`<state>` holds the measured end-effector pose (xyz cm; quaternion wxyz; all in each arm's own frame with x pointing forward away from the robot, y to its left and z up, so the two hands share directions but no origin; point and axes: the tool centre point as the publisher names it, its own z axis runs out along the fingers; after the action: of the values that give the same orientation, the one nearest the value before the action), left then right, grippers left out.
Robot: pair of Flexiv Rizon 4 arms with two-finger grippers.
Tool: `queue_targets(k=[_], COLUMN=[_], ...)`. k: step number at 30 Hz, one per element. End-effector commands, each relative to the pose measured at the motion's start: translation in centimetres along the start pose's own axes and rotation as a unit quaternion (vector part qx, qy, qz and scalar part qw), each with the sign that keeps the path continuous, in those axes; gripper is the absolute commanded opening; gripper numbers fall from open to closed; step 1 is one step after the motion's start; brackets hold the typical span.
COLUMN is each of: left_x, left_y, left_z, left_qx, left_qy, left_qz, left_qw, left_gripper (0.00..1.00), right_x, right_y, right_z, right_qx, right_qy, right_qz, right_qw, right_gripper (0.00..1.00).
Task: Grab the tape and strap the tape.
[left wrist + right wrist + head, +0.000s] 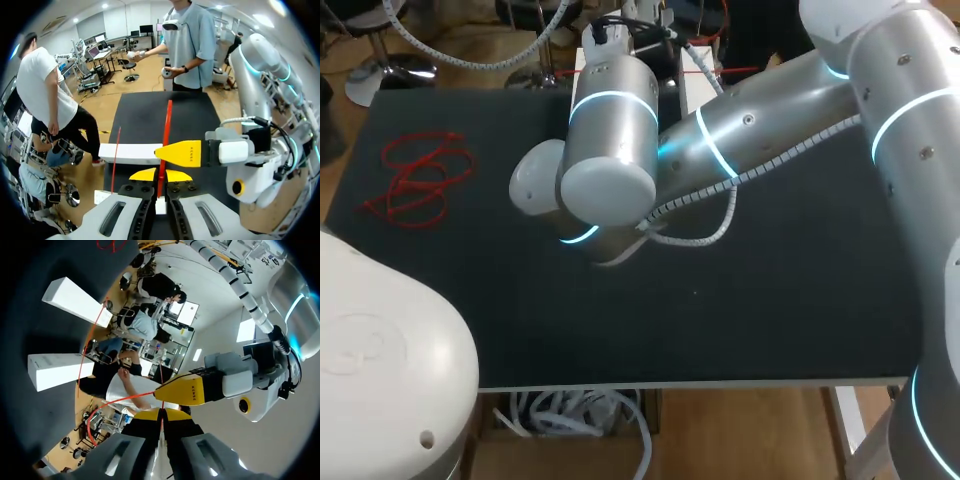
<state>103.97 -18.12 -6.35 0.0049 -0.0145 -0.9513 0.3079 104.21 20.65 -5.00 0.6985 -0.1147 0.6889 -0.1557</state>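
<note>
In the left wrist view my left gripper (160, 176) is shut on a red tape (167, 127) that runs straight ahead over the black table. One yellow fingertip (182, 153) of my right arm's gripper meets the same tape just ahead. In the right wrist view my right gripper (161, 415) is shut on the thin red tape (120, 397), which loops off sideways. The left arm's yellow fingertip (182, 390) sits close ahead. In the head view both grippers are hidden behind my right arm (740, 135).
A loose pile of red tape (420, 178) lies at the table's left. A white box (692, 95) stands at the back edge. White boxes (75, 300) (57, 370) with tape across them and one white box (130, 152) show in the wrist views.
</note>
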Motion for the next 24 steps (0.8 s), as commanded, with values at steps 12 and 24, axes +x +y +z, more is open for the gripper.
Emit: queue_targets(k=[12,24], left_x=[0.1,0.1], left_y=[-0.1,-0.1], left_z=[0.0,0.0], left_qx=[-0.001,-0.001], left_qy=[0.0,0.0], left_qz=[0.0,0.0], left_qw=[1.0,1.0], left_gripper=[0.0,0.0], right_x=[-1.3,-1.0], right_y=[-1.3,-4.0], right_z=[-2.5,-6.5], right_qx=[-0.038,-0.077], right_qy=[-0.007,-0.016], right_qz=[0.023,0.02], right_qw=[0.999,0.997], right_gripper=[0.38,0.27])
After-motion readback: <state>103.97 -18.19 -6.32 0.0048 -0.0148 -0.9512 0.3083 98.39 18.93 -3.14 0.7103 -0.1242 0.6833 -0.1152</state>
